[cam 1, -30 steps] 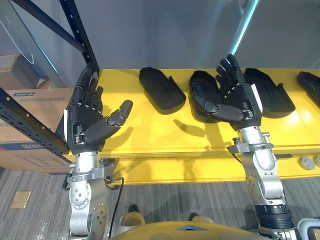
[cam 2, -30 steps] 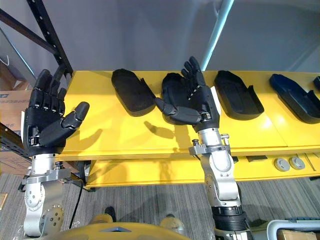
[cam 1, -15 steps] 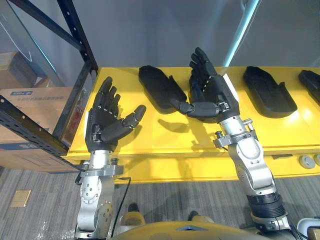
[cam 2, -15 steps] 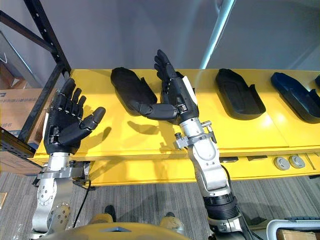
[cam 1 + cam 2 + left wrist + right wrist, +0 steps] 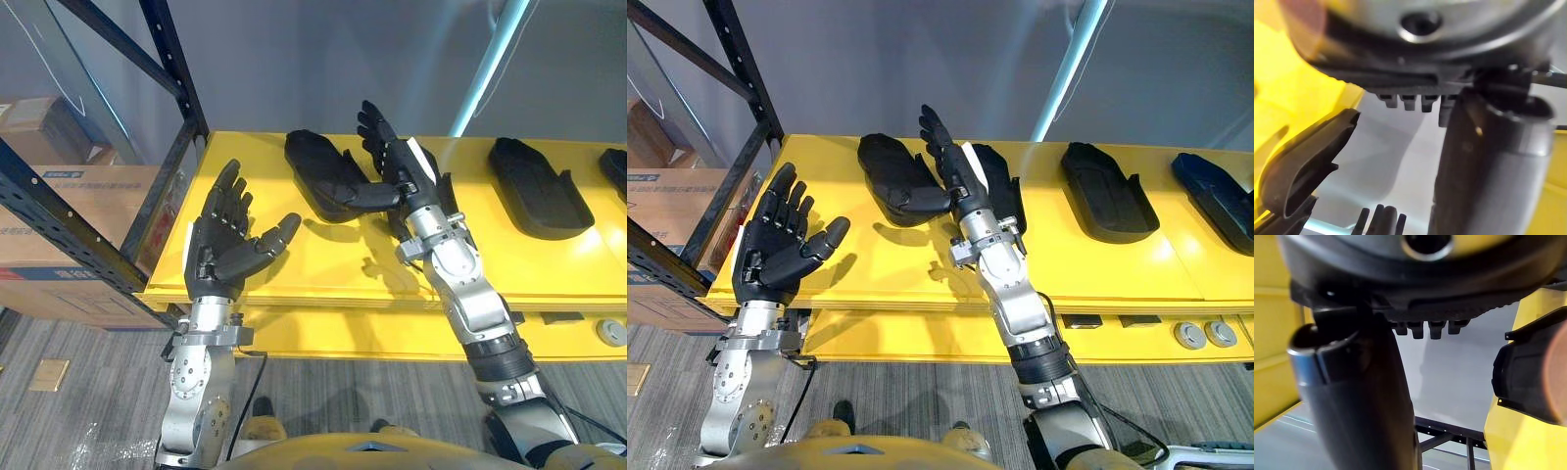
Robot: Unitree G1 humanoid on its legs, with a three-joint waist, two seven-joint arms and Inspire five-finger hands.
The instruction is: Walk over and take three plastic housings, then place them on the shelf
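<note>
Right hand point(image 5: 955, 174) upright, fingers straight, empty, between first housing point(image 5: 896, 178) and second housing point(image 5: 1005, 186) on yellow table point(image 5: 1097, 259); left hand point(image 5: 774, 250) spread, empty.

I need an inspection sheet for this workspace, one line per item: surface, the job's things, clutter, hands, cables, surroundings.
surface: yellow table, flat, with housings in a row.
job's things: four dark plastic housings lie on it: leftmost housing, second housing partly behind the right hand, third housing, fourth housing; none is held.
clutter: two silver discs on the lower ledge, right side.
hands: left hand open, holding nothing, at the table's left end; right hand open, fingers straight, thumb towards the leftmost housing; contact cannot be told.
cables: black cables by both arms.
surroundings: black rack and cardboard boxes on the left; light blue pole behind.
</note>
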